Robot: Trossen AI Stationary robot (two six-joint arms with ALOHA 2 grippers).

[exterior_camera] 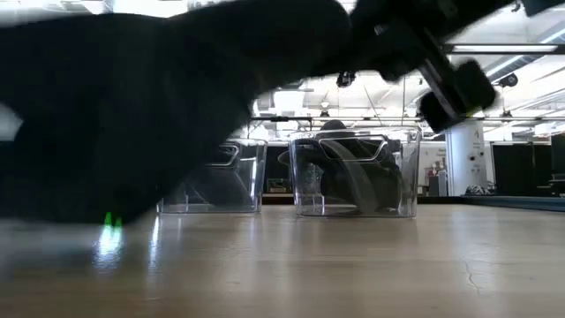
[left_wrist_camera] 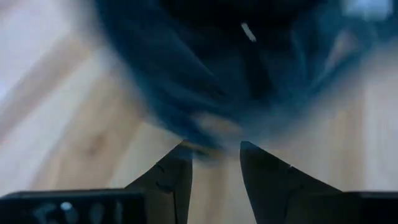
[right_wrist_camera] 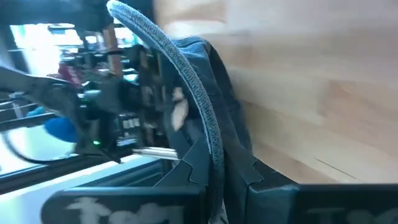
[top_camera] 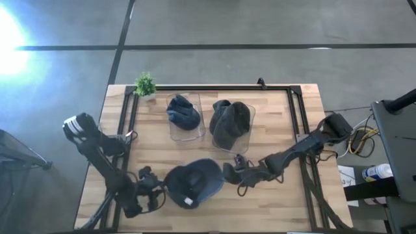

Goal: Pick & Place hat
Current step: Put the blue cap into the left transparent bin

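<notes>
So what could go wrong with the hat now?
The right tool pinches only the thin edge of the hat, so it might slip out. The left tool is at the opposite edge, so the two could tug it apart. Both clear bins already hold hats, leaving little room.

A large indoor lab or workshop hall, probably: polished concrete floor [top_camera: 260, 65] surrounds the wooden table [top_camera: 273, 208]; beyond the table, ceiling strip lights [exterior_camera: 521, 64] and a white column [exterior_camera: 459, 159].

The hat [exterior_camera: 132, 106] looms blurred in the low view — hiding the left bin [exterior_camera: 221, 181] partly.
</notes>
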